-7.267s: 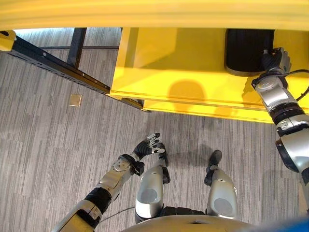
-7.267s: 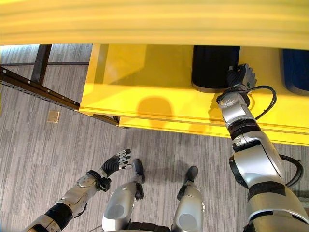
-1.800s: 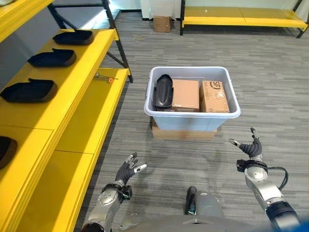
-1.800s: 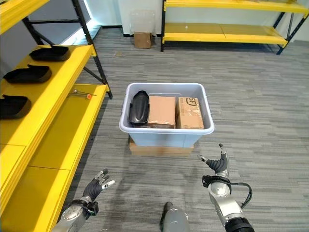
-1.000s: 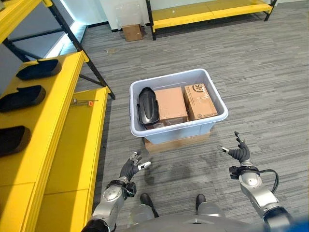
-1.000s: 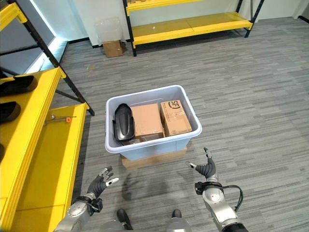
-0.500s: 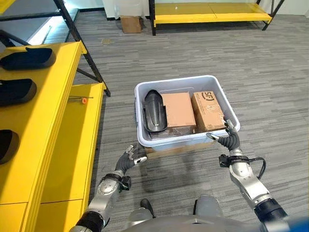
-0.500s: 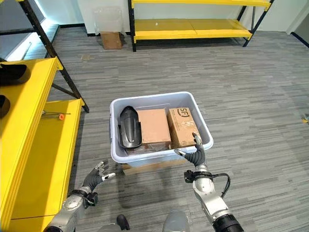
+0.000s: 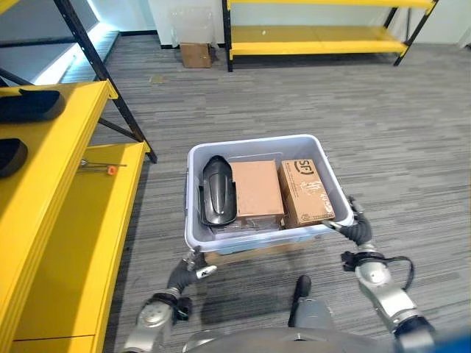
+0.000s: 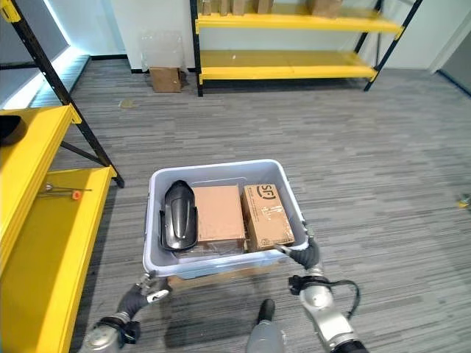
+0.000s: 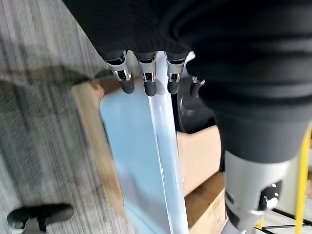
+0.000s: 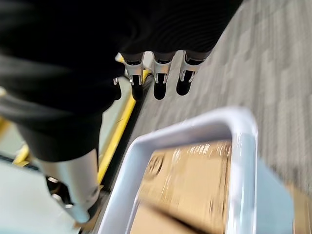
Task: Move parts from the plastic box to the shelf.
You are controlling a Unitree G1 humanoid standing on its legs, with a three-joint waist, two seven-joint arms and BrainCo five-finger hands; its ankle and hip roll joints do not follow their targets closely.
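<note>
The plastic box (image 9: 262, 237) sits in the lower middle of the head views, on a flat brown board (image 9: 243, 254) on the floor. Inside it, a black moulded part (image 9: 218, 191) lies along the left side, a plain cardboard carton (image 9: 256, 193) fills the middle, and a printed carton (image 9: 306, 193) stands at the right. The yellow shelf (image 9: 59, 220) runs down the left edge of the frame, with more black parts (image 9: 29, 105) on its upper level near the upper left.

The left robot hand (image 9: 188, 266) is at the box's lower left corner, fingers loosely spread and holding nothing; its wrist view shows the fingertips (image 11: 148, 87) just above the pale rim. The right robot hand (image 9: 355, 226) is at the lower right corner, fingers likewise relaxed and empty.

The step in hand looks like reaching in for a part. To do it well, the left robot hand should probably clear the rim first, then come down over the black part's long back, closing thumb and fingers across its narrow width instead of grabbing an end. The part lies tight against the box wall and the carton, so fingers may need to wedge in gently.

As for writing, the right carton carries dark print on its top face, with a large "SF" that reads clearly.
</note>
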